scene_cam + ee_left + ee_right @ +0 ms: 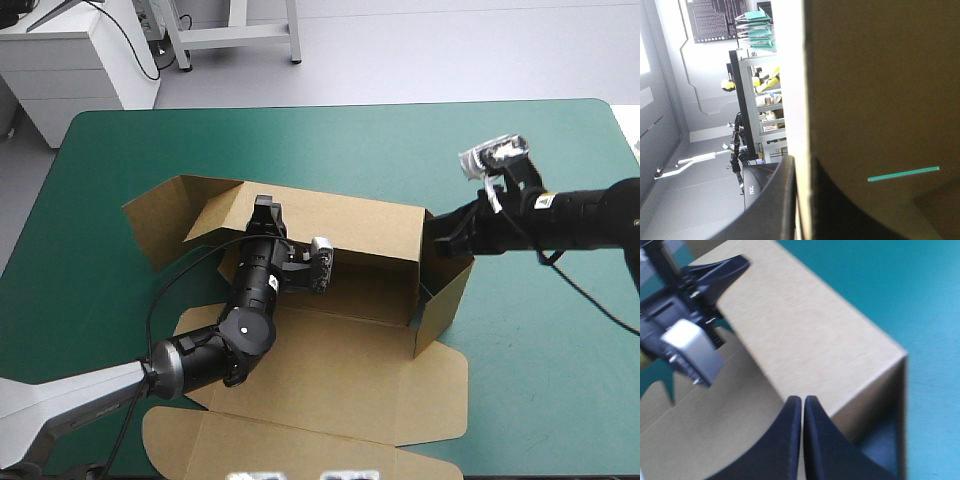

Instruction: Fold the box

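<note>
The brown box (340, 350) lies mid-table with its far long wall and right end wall raised and the lid flat toward the near edge. My left gripper (266, 212) sits on the far wall's top edge, shut on the box. In the left wrist view the board's (875, 75) pale edge runs between the left gripper's (804, 170) fingers. At the box's far right corner, the right gripper (432, 240) is above the wall. In the right wrist view the right gripper (803, 399) is shut on nothing, with the left gripper (725, 270) farther along the same wall.
The teal-green cover (400, 140) shows bare beyond the box and to its right. A loose side flap (150, 225) stands out at the box's far left. The lid's rounded flaps (200, 440) reach the table's near edge.
</note>
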Controlling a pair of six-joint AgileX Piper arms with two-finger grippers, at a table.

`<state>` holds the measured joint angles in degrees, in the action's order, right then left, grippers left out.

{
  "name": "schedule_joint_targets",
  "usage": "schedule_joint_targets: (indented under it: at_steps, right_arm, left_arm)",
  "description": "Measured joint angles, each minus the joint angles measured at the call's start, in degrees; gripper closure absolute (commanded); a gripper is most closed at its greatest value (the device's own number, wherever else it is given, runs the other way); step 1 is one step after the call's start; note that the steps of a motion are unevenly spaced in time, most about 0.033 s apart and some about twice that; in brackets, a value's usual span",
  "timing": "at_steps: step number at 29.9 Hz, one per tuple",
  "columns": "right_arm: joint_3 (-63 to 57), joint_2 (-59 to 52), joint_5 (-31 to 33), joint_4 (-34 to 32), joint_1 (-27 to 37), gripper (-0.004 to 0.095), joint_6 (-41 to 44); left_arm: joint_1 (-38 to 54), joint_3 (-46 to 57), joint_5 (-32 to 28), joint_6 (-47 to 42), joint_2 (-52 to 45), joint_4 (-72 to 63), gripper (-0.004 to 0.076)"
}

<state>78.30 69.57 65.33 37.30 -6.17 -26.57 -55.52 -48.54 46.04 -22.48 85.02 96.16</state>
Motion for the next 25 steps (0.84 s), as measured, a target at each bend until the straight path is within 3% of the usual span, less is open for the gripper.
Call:
schedule_joint_targets:
  at_steps: [6,9,16,25]
  right_arm:
    - [13.05,6.86,-0.19,-18.30,0.00,0.0908,13.68]
    - [15.10,10.83,-0.15,-23.14,0.00,0.0908,17.46]
    - [15.13,18.99,2.95,-23.75,0.00,0.0909,18.54]
    - [3.56,17.67,2.28,-17.32,0.00,0.0908,12.68]
  left_arm:
    - [0.00,0.00,0.00,0.00,0.00,0.00,0.0732]
    - [0.00,0.00,0.00,0.00,0.00,0.00,0.0732]
    - [0.00,0.00,-0.17,-0.05,0.00,0.00,0.0732]
    - [0.00,0.00,-0.20,-0.05,0.00,0.00,0.0732]
